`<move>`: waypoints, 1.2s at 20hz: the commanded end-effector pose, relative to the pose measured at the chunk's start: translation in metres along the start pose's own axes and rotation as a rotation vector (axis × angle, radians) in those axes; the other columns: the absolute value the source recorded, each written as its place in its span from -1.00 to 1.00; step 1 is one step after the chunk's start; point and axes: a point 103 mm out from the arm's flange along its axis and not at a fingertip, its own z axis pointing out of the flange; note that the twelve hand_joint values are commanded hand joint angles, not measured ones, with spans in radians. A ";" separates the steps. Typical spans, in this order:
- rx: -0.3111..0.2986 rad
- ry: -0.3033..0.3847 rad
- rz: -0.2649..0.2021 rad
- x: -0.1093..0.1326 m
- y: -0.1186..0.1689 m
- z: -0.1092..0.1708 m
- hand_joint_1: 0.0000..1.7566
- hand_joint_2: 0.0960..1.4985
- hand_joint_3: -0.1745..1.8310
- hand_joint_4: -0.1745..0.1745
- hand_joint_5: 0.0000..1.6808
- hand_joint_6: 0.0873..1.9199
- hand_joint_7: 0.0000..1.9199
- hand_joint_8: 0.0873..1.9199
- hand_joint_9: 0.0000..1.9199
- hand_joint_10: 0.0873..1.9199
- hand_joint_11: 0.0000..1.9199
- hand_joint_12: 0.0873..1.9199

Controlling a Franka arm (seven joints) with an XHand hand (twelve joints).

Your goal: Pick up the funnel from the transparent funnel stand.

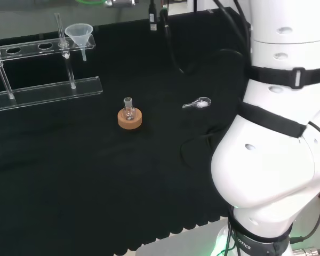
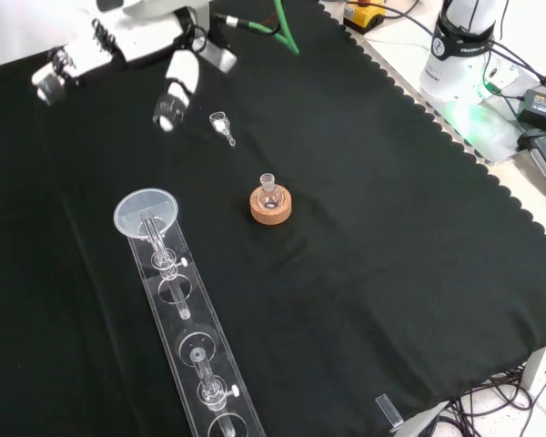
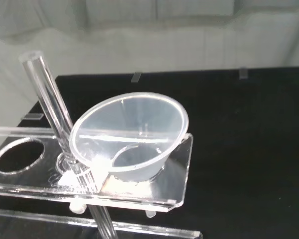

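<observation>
**One funnel seated in its rack, the hand well short of it**

One clear funnel (image 2: 146, 212) sits in the end hole of the transparent funnel stand (image 2: 196, 350), its wide cone resting on the top plate and its stem hanging down through the hole — which is why it stands upright without help. In the wrist view the cone fills that end hole, with a leaning clear glass tube in the rack just beside it and an empty hole (image 3: 19, 155) farther along the plate.

In the front view the hand (image 2: 175, 91) hangs at the top of the cloth, well apart from the funnel, which lies lower in that view and a little to the left. Its fingers look fairly straight and they hold nothing, though from this angle their exact pose is hard to judge.

A small flask (image 2: 269, 188) on a cork ring (image 2: 271, 206) stands between the rack and the arm's base, and a small clear piece (image 2: 222, 125) lies near the hand — neither touches the funnel.
</observation>
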 end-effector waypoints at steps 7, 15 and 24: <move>0.200 0.043 0.026 0.025 0.017 0.077 -0.84 0.08 -0.73 -0.15 -1.00 -1.00 -1.00 -1.00 -1.00 -1.00 -1.00 -0.16; 0.270 -0.020 0.039 0.056 0.023 0.111 -0.85 0.09 -0.74 -0.14 -1.00 -1.00 -1.00 -1.00 -1.00 -1.00 -1.00 -0.22; 0.301 0.006 0.099 0.029 0.022 0.125 -0.86 0.09 -0.75 -0.13 -1.00 -1.00 -1.00 -1.00 -1.00 -1.00 -1.00 -0.27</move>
